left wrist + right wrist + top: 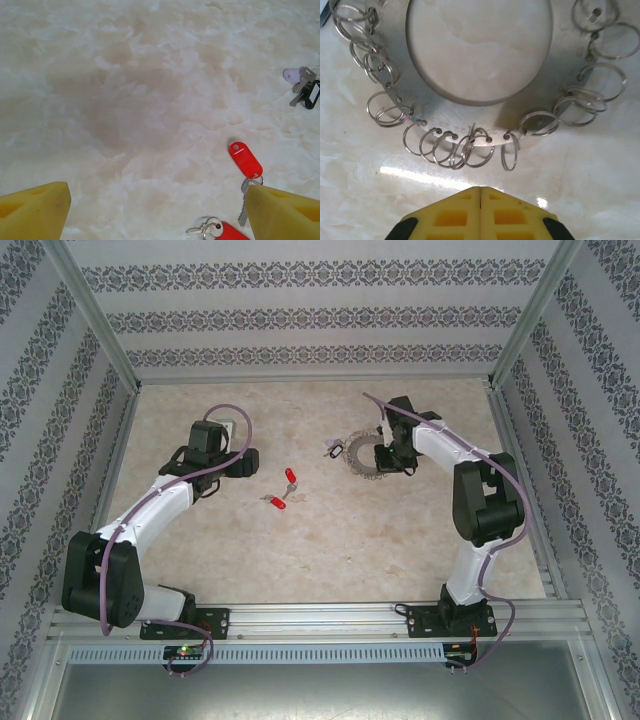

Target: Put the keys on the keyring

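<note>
Two keys with red heads lie on the marbled table, one (290,476) farther and one (277,504) nearer. My left gripper (248,462) stands just left of them. In the left wrist view it (156,192) is open wide with nothing between its fingers. One red key (245,160) lies by the right finger (282,212) and the other (227,232) at the bottom edge. The keyring (470,119) is a flat silvery band hung with several small split rings. My right gripper (480,190) is shut and empty, its tips just short of those rings. Seen from above, it (384,460) sits over the keyring (358,458).
A third bunch of silver keys with a pale purple and a black tag (303,86) lies left of the keyring (333,448). A metal frame and patterned walls (320,320) fence the table on three sides. Purple cables run along both arms.
</note>
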